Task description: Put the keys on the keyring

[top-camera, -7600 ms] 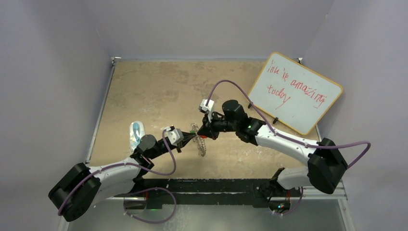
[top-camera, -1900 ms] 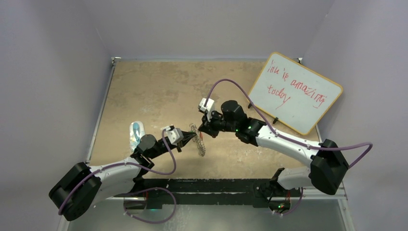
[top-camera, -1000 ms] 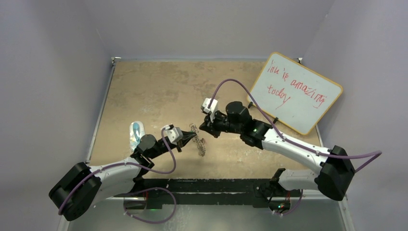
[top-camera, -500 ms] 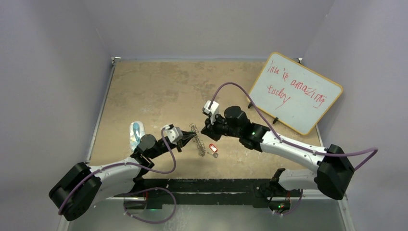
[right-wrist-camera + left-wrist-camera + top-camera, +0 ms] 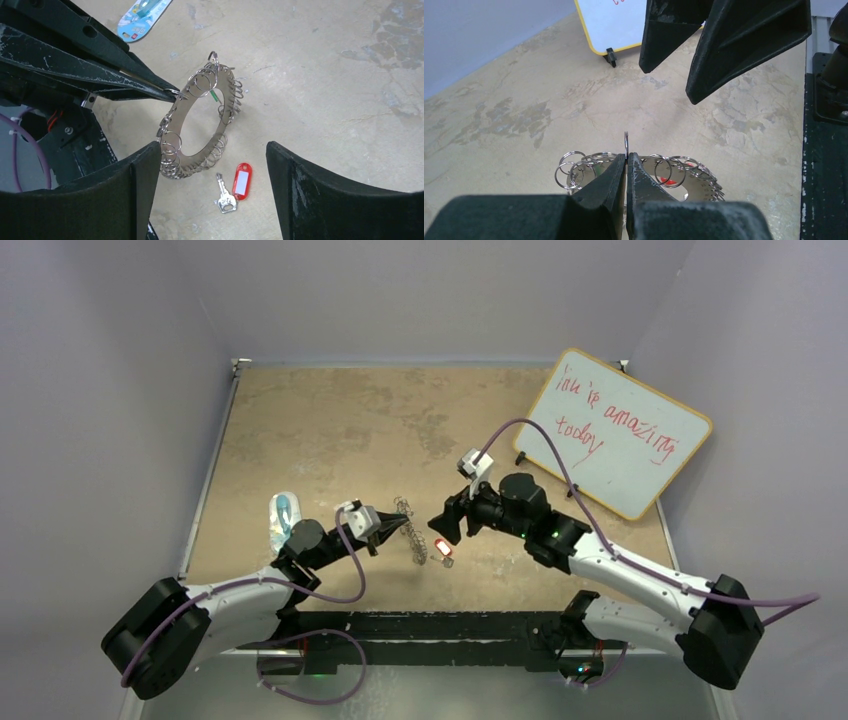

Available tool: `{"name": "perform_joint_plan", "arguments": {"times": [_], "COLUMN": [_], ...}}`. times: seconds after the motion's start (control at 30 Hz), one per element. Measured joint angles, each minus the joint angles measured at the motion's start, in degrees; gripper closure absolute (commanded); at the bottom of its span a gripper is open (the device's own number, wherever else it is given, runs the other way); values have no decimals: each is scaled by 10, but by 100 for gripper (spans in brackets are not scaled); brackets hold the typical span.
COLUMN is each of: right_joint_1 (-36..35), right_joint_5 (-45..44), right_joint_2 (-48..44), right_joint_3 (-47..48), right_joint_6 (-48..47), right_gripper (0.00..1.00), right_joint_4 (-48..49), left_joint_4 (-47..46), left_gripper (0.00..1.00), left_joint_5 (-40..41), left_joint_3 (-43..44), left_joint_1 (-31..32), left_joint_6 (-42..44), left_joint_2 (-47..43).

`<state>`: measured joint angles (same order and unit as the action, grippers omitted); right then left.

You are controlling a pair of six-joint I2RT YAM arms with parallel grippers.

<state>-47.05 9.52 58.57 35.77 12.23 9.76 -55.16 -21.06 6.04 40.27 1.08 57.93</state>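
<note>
Since a second ago the right gripper has drawn back toward the near right, away from the keyring. The red key, not on the table then, now lies flat just beside the ring's lower edge and apart from it. The right jaws stand wide with nothing between them. The left gripper is pinched tight on one small wire loop at the ring's rim and holds the ring up on edge, tilted, near the middle of the table's near half. The keyring is a broad, flat, silvery band with a wide open centre, fringed all round with small round split loops that overlap and stick out unevenly. The red key is a little silver key joined to a red plastic tag with a white label window — nothing written there that can be made out. A sliver of green shows at the ring's far rim; whether it hangs from a loop cannot be told. The whiteboard, yellow-framed and leaning at the far right, carries red handwriting ending "amazing today" — the first word is unclear. The clear bluish packet lies well to the left, its print too small to read.
</note>
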Motion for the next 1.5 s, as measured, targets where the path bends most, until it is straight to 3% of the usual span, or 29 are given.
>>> {"name": "perform_joint_plan", "arguments": {"times": [0.33,0.63,0.9,1.5], "right_joint_1": [13,14,14,14], "right_joint_5": [21,65,82,85], "right_joint_2": [-6,-35,-50,-46], "right_joint_3": [-18,-88,-111,-129], "right_joint_6": [-21,-115,-155,-151], "right_gripper": [20,21,21,25], "right_joint_4": [68,154,191,210], "left_joint_4": [8,-55,-79,-86], "left_gripper": [100,100,100,100], "left_joint_5": [-32,-54,-64,-73], "left_joint_3": [-23,-53,-53,-53], "left_joint_1": [0,0,0,0], "left_joint_6": [158,281,317,326], "left_joint_2": [-40,-54,-55,-73]}}
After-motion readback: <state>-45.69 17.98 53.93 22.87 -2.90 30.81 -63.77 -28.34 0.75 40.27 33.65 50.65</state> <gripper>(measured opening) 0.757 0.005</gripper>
